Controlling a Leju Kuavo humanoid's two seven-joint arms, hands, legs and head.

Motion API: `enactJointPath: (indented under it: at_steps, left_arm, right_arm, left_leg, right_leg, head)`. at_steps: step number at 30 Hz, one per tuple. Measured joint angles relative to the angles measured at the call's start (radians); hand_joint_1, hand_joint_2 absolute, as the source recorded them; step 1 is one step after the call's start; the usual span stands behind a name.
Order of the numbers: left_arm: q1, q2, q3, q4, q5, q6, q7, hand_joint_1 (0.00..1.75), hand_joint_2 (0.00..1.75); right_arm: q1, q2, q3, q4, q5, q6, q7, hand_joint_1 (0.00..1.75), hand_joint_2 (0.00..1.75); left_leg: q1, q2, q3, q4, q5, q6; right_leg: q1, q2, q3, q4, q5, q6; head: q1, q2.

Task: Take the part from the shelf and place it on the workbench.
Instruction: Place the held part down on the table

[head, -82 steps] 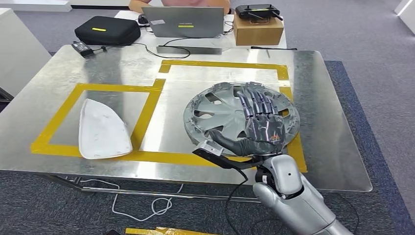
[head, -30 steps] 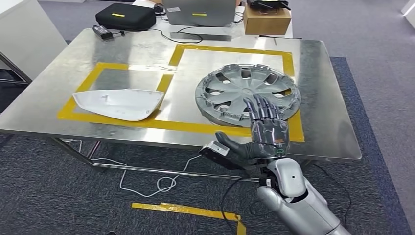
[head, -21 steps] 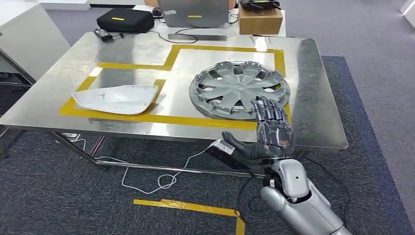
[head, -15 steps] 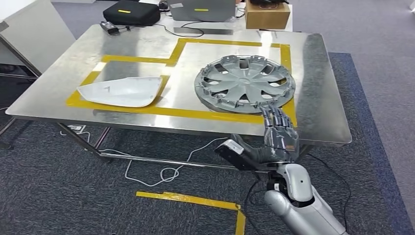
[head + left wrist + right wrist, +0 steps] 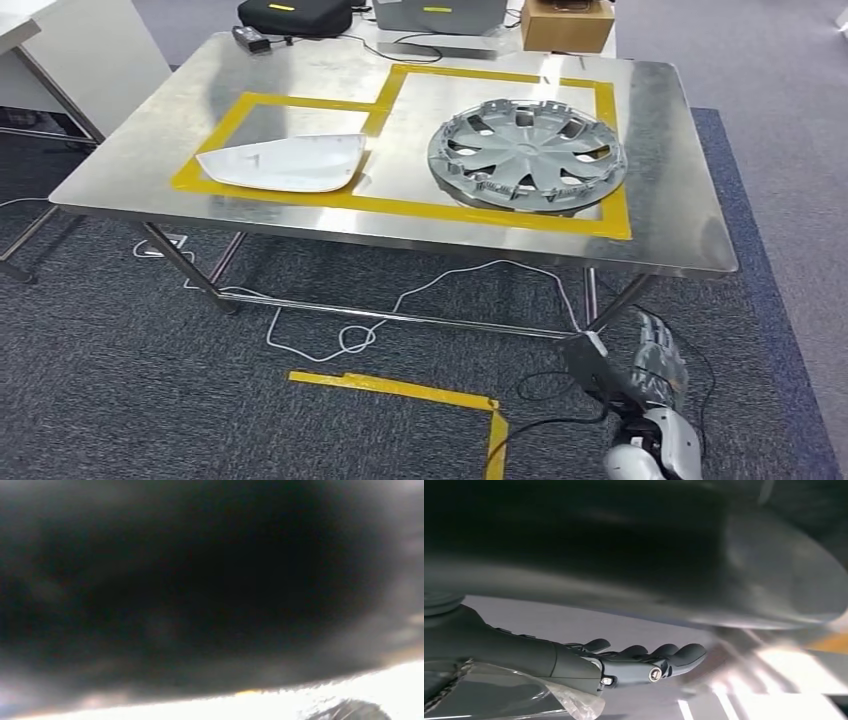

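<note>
A grey wheel cover (image 5: 527,155) lies flat on the steel workbench (image 5: 690,240), inside the right yellow-taped frame. A white shell-shaped part (image 5: 285,163) lies in the left taped frame. My right hand (image 5: 655,365) hangs low at the bottom right of the head view, below the table's front edge and well clear of the wheel cover, its fingers straight and apart, holding nothing. In the right wrist view the same hand (image 5: 624,662) reaches out with extended fingers (image 5: 679,656) and an empty palm.
At the table's far edge sit a black case (image 5: 293,16), a laptop (image 5: 437,14) and a cardboard box (image 5: 567,23). A white cable (image 5: 345,335) lies on the grey carpet under the table, and yellow floor tape in front of the table. A white cabinet (image 5: 85,50) stands at the left.
The camera has backed away, so the table now sits farther up the picture. My right hand has come off the wheel cover and dropped below the table edge, empty.
</note>
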Motion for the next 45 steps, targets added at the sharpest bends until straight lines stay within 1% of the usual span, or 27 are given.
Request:
enactJointPath:
  at_steps: [2,4,6,7,10,11,12,13,15,17,18,21,22,23,25,26,27,29,31,33,35,37,39,41,42,44,45]
  left_arm:
    - [0.001,-0.007,0.000,0.003,-0.002,0.003,0.000,0.00,0.00]
    - [0.000,-0.011,0.000,0.006,-0.007,0.008,-0.001,0.00,0.00]
    - [0.001,-0.013,-0.001,0.012,-0.015,0.017,-0.001,0.00,0.00]
    - [0.003,-0.015,-0.001,0.015,-0.019,0.022,-0.001,0.00,0.00]
    - [0.007,-0.019,-0.004,0.022,-0.031,0.033,-0.001,0.00,0.00]
    - [0.006,-0.020,-0.005,0.024,-0.034,0.035,-0.002,0.00,0.00]
    - [0.006,-0.021,-0.007,0.026,-0.036,0.037,-0.003,0.00,0.00]
    - [0.006,-0.021,-0.009,0.027,-0.038,0.037,-0.005,0.00,0.00]
    - [0.005,-0.022,-0.015,0.027,-0.044,0.036,-0.010,0.00,0.00]
    - [0.001,-0.023,-0.021,0.028,-0.050,0.035,-0.014,0.00,0.00]
    - [-0.001,-0.024,-0.024,0.028,-0.052,0.034,-0.015,0.00,0.00]
    - [-0.002,-0.025,-0.027,0.031,-0.052,0.034,-0.017,0.00,0.00]
    - [-0.003,-0.026,-0.028,0.032,-0.053,0.033,-0.017,0.00,0.00]
    - [-0.003,-0.026,-0.028,0.033,-0.053,0.033,-0.017,0.00,0.00]
    - [-0.005,-0.025,-0.029,0.034,-0.058,0.031,-0.017,0.00,0.00]
    - [-0.006,-0.025,-0.031,0.034,-0.061,0.030,-0.017,0.00,0.00]
    - [-0.006,-0.025,-0.033,0.035,-0.065,0.027,-0.016,0.00,0.00]
    - [-0.006,-0.026,-0.040,0.035,-0.071,0.022,-0.014,0.00,0.00]
    - [-0.007,-0.028,-0.045,0.035,-0.074,0.019,-0.012,0.00,0.00]
    - [-0.010,-0.029,-0.047,0.035,-0.075,0.019,-0.012,0.00,0.00]
    - [-0.013,-0.030,-0.048,0.035,-0.075,0.019,-0.012,0.00,0.00]
    - [-0.013,-0.027,-0.048,0.035,-0.074,0.019,-0.012,0.00,0.00]
    - [-0.011,-0.025,-0.048,0.036,-0.074,0.018,-0.012,0.00,0.00]
    - [-0.011,-0.026,-0.048,0.036,-0.073,0.019,-0.012,0.00,0.00]
    - [-0.011,-0.025,-0.048,0.036,-0.073,0.019,-0.012,0.00,0.00]
    - [-0.012,-0.025,-0.048,0.036,-0.072,0.021,-0.014,0.00,0.00]
    - [-0.012,-0.025,-0.048,0.036,-0.072,0.022,-0.014,0.00,0.00]
  right_arm:
    - [0.018,0.002,-0.029,0.013,-0.005,0.005,0.007,0.00,0.00]
    - [0.035,0.008,-0.060,0.033,-0.013,0.020,0.021,0.00,0.00]
    - [0.059,0.021,-0.098,0.073,-0.024,0.030,0.024,0.00,0.00]
    - [0.069,0.028,-0.118,0.100,-0.030,0.033,0.018,0.00,0.00]
    - [0.091,0.047,-0.185,0.204,-0.061,0.054,-0.014,0.00,0.00]
    - [0.096,0.053,-0.208,0.244,-0.080,0.071,-0.029,0.00,0.00]
    - [0.098,0.059,-0.231,0.286,-0.104,0.094,-0.044,0.00,0.00]
    - [0.099,0.066,-0.252,0.327,-0.129,0.117,-0.058,0.00,0.00]
    - [0.099,0.080,-0.295,0.415,-0.177,0.160,-0.086,0.00,0.00]
    - [0.097,0.091,-0.334,0.497,-0.210,0.186,-0.108,0.00,0.00]
    - [0.096,0.095,-0.351,0.532,-0.220,0.193,-0.116,0.00,0.00]
    - [0.093,0.102,-0.388,0.609,-0.233,0.201,-0.125,0.00,0.00]
    - [0.092,0.103,-0.398,0.629,-0.241,0.206,-0.126,0.00,0.00]
    - [0.090,0.106,-0.409,0.650,-0.254,0.217,-0.127,0.00,0.00]
    - [0.083,0.112,-0.433,0.695,-0.287,0.247,-0.128,0.00,0.00]
    - [0.078,0.116,-0.447,0.720,-0.302,0.263,-0.126,0.00,0.00]
    - [0.074,0.120,-0.461,0.746,-0.314,0.276,-0.121,0.00,0.00]
    - [0.067,0.128,-0.491,0.797,-0.334,0.296,-0.104,0.00,0.00]
    - [0.058,0.139,-0.521,0.841,-0.353,0.305,-0.080,0.00,0.00]
    - [0.044,0.153,-0.552,0.880,-0.374,0.303,-0.062,0.00,0.00]
    - [0.030,0.168,-0.581,0.914,-0.391,0.298,-0.052,0.00,0.00]
    - [0.023,0.183,-0.603,0.943,-0.401,0.293,-0.046,0.00,0.00]
    - [0.019,0.193,-0.624,0.963,-0.414,0.286,-0.043,0.00,0.00]
    - [0.016,0.200,-0.647,0.974,-0.434,0.278,-0.046,0.00,0.00]
    - [0.016,0.205,-0.659,0.976,-0.443,0.275,-0.052,0.00,0.00]
    - [0.015,0.214,-0.682,0.977,-0.457,0.276,-0.068,0.00,0.00]
    - [0.016,0.219,-0.694,0.972,-0.463,0.281,-0.075,0.00,0.00]
  left_leg:
    - [-0.005,0.001,-0.011,0.002,0.013,-0.005]
    - [-0.005,0.003,-0.020,0.004,0.027,-0.014]
    - [-0.003,0.002,-0.028,0.009,0.025,-0.023]
    - [-0.003,0.001,-0.035,0.026,0.002,-0.028]
    - [0.006,0.001,-0.078,0.185,-0.138,-0.045]
    - [0.010,0.002,-0.089,0.249,-0.169,-0.050]
    - [0.013,0.002,-0.089,0.292,-0.177,-0.054]
    - [0.016,0.002,-0.074,0.301,-0.162,-0.057]
    - [0.021,0.002,0.006,0.213,-0.106,-0.060]
    - [0.021,0.001,0.103,0.069,-0.097,-0.056]
    - [0.019,0.000,0.131,0.021,-0.106,-0.051]
    - [0.014,0.004,0.126,-0.006,-0.102,-0.027]
    - [0.013,0.006,0.114,-0.006,-0.091,-0.017]
    - [0.014,0.009,0.099,-0.008,-0.078,-0.007]
    - [0.013,0.012,0.068,-0.008,-0.052,0.003]
    - [0.011,0.012,0.051,-0.007,-0.038,0.004]
    - [0.009,0.012,0.034,-0.006,-0.025,0.004]
    - [0.005,0.012,0.002,-0.004,0.000,0.002]
    - [0.002,0.011,-0.022,-0.002,0.021,-0.004]
    - [-0.001,0.012,-0.035,0.000,0.044,-0.012]
    - [0.000,0.013,-0.042,-0.001,0.066,-0.022]
    - [0.004,0.011,-0.050,0.005,0.061,-0.034]
    - [0.009,0.008,-0.070,0.071,-0.025,-0.046]
    - [0.014,0.008,-0.094,0.206,-0.133,-0.057]
    - [0.016,0.008,-0.099,0.268,-0.156,-0.061]
    - [0.021,0.008,-0.072,0.308,-0.127,-0.067]
    - [0.023,0.008,-0.035,0.277,-0.098,-0.069]
  right_leg:
    - [0.006,0.001,0.095,-0.146,0.019,-0.016]
    - [0.010,0.001,0.125,-0.200,0.015,-0.023]
    - [0.007,-0.004,0.112,-0.205,0.027,-0.028]
    - [0.005,-0.007,0.105,-0.206,0.036,-0.033]
    - [0.001,-0.015,0.075,-0.204,0.064,-0.044]
    - [0.001,-0.017,0.061,-0.200,0.073,-0.043]
    - [0.001,-0.019,0.045,-0.195,0.081,-0.041]
    - [0.000,-0.020,0.029,-0.189,0.088,-0.039]
    - [-0.002,-0.020,0.000,-0.172,0.099,-0.031]
    - [-0.002,-0.020,-0.022,-0.155,0.108,-0.019]
    - [-0.001,-0.020,-0.028,-0.150,0.115,-0.013]
    - [-0.005,-0.018,-0.039,-0.149,0.132,0.007]
    - [-0.007,-0.015,-0.047,-0.138,0.114,0.012]
    - [-0.008,-0.011,-0.060,-0.110,0.076,0.016]
    - [-0.010,-0.004,-0.093,0.003,-0.033,0.022]
    - [-0.011,-0.003,-0.104,0.069,-0.072,0.024]
    - [-0.011,-0.002,-0.104,0.120,-0.084,0.024]
    - [-0.010,-0.002,-0.059,0.128,-0.040,0.021]
    - [-0.008,-0.001,0.053,0.002,0.006,0.011]
    - [-0.004,0.000,0.168,-0.164,-0.008,0.000]
    - [0.001,0.001,0.204,-0.237,-0.024,-0.008]
    - [0.000,-0.004,0.183,-0.236,-0.007,-0.022]
    - [-0.003,-0.010,0.155,-0.234,0.019,-0.037]
    - [0.000,-0.014,0.118,-0.222,0.042,-0.043]
    - [0.000,-0.016,0.099,-0.213,0.052,-0.043]
    - [0.000,-0.019,0.058,-0.190,0.070,-0.039]
    - [-0.001,-0.019,0.037,-0.177,0.077,-0.035]
  head:
    - [-0.001,0.000]
    - [-0.001,0.000]
    - [-0.001,0.000]
    - [-0.002,0.000]
    - [-0.004,0.000]
    - [-0.004,0.000]
    - [-0.004,0.000]
    - [-0.004,0.000]
    - [-0.005,0.000]
    - [-0.004,0.000]
    - [-0.004,0.000]
    - [-0.004,0.000]
    - [-0.004,0.000]
    - [-0.003,0.000]
    - [0.002,0.000]
    - [0.003,0.000]
    - [0.004,0.000]
    - [0.004,0.000]
    - [0.004,0.000]
    - [0.004,0.000]
    - [0.005,0.000]
    - [0.008,0.000]
    - [0.004,0.000]
    - [-0.001,0.000]
    - [-0.001,0.000]
    - [-0.001,0.000]
    - [-0.001,0.000]
